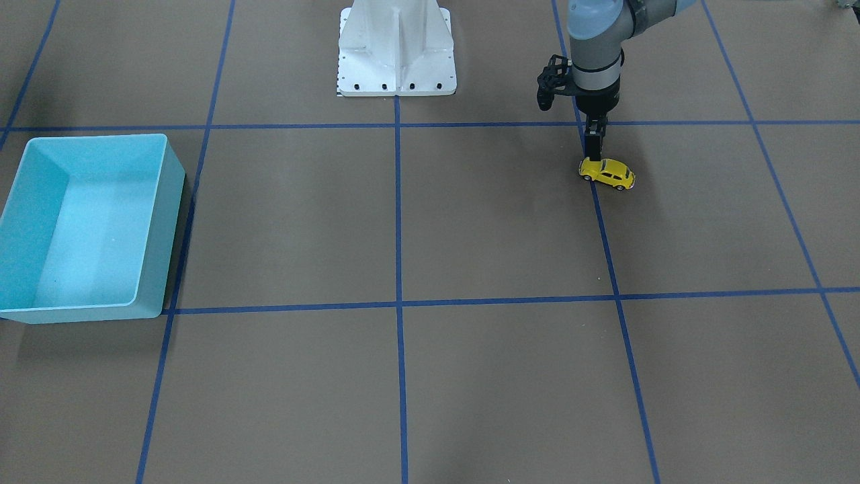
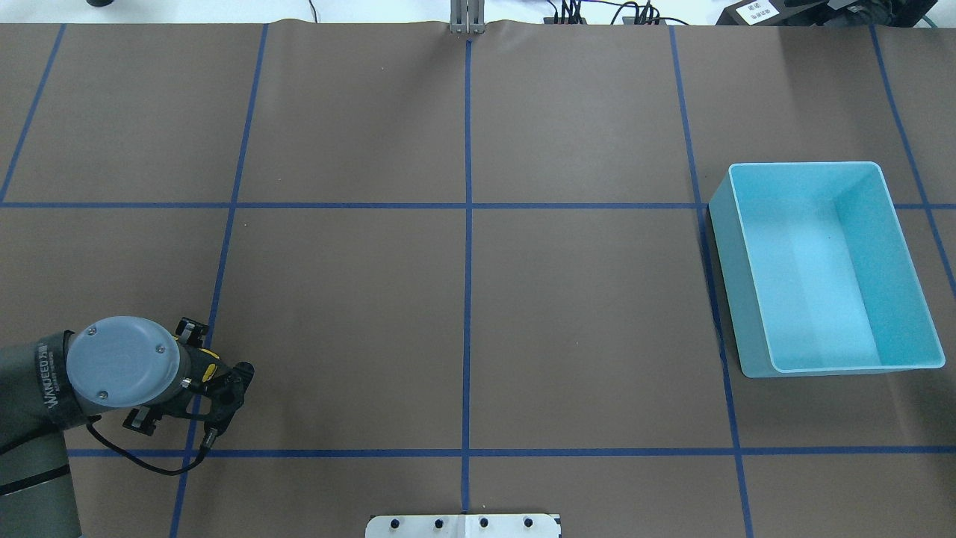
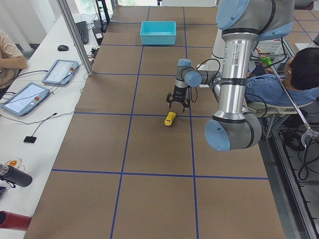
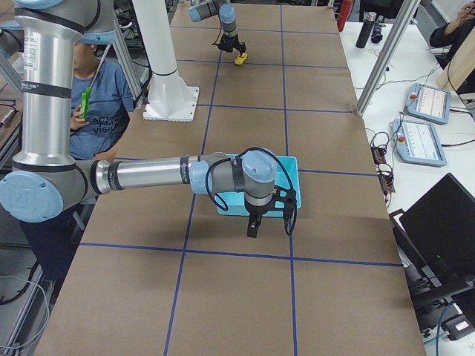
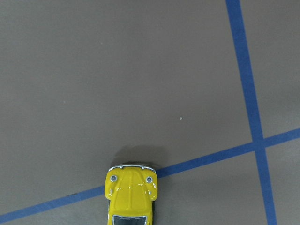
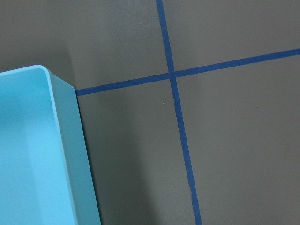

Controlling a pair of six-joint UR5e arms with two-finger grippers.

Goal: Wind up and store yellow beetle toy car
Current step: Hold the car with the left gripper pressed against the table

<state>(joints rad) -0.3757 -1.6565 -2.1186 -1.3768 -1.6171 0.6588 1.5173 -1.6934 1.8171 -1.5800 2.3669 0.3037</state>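
The yellow beetle toy car (image 1: 608, 173) stands on its wheels on the brown table, across a blue tape line on my left side. My left gripper (image 1: 592, 156) points down at a tilt over the car's rear end. In the exterior left view its fingers (image 3: 170, 103) look spread, so it is open and does not grip the car (image 3: 170, 118). The left wrist view shows only the car's hood and headlights (image 5: 131, 194) at the bottom edge. My right gripper (image 4: 252, 228) hangs beside the light blue bin (image 4: 293, 172); it is open.
The light blue bin (image 2: 721, 254) is empty, far across the table on my right side; its wall fills the left of the right wrist view (image 6: 79, 154). The white robot base (image 1: 396, 50) stands at the table's middle edge. Operators and tablets (image 3: 62, 71) are off the table.
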